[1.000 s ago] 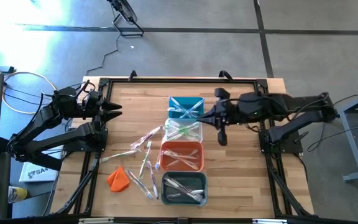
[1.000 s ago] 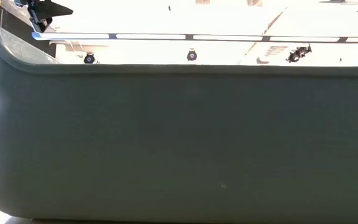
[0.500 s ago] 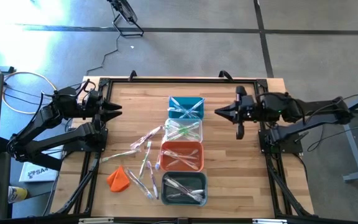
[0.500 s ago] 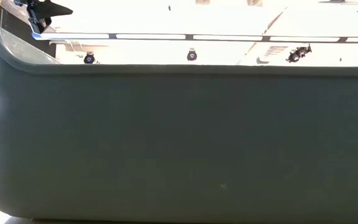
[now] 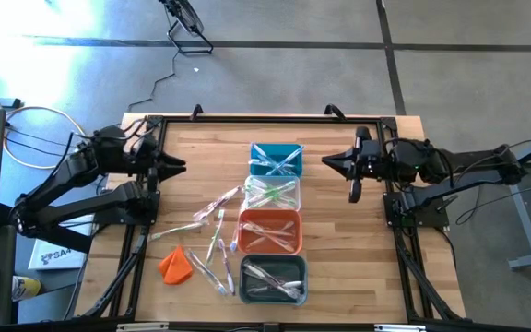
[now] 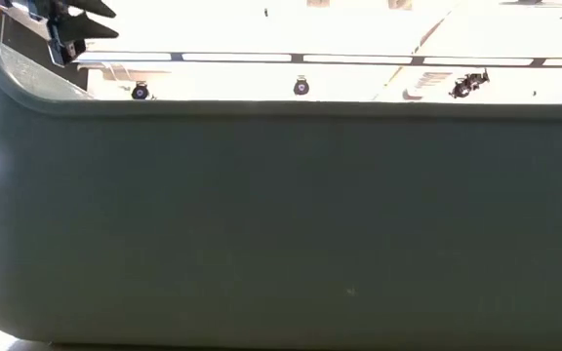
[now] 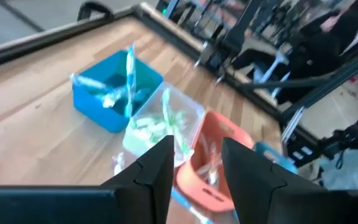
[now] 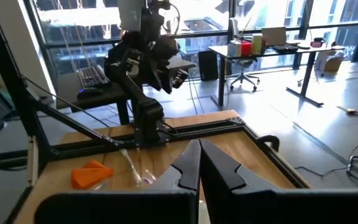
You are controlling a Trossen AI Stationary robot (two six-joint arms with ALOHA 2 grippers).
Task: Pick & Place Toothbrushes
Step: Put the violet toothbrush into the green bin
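Note:
Several loose toothbrushes (image 5: pixel 212 217) lie flat on the wooden table, left of a row of bins. More toothbrushes lie in the teal bin (image 5: pixel 276 159), the clear bin (image 5: pixel 273 194), the orange bin (image 5: pixel 270 231) and the grey bin (image 5: pixel 273 279). My left gripper (image 5: pixel 181 168) hovers at the table's far left, pointing toward the bins. It is open (image 7: pixel 197 165) with nothing between its fingers. My right gripper (image 5: pixel 328 163) hovers right of the teal bin, level and shut (image 8: pixel 199 163), holding nothing.
An orange cloth-like lump (image 5: pixel 175 265) lies near the front left, beside the loose toothbrushes. A dark grey wall (image 6: pixel 281 224) fills most of the low view. The black frame (image 5: pixel 265 118) rims the table. Bare wood (image 5: pixel 348 240) lies right of the bins.
My right gripper has drawn back from over the teal and clear bins toward the table's right edge, staying shut and empty, and has kept still there over the last half second. The toothbrushes and bins have not moved.

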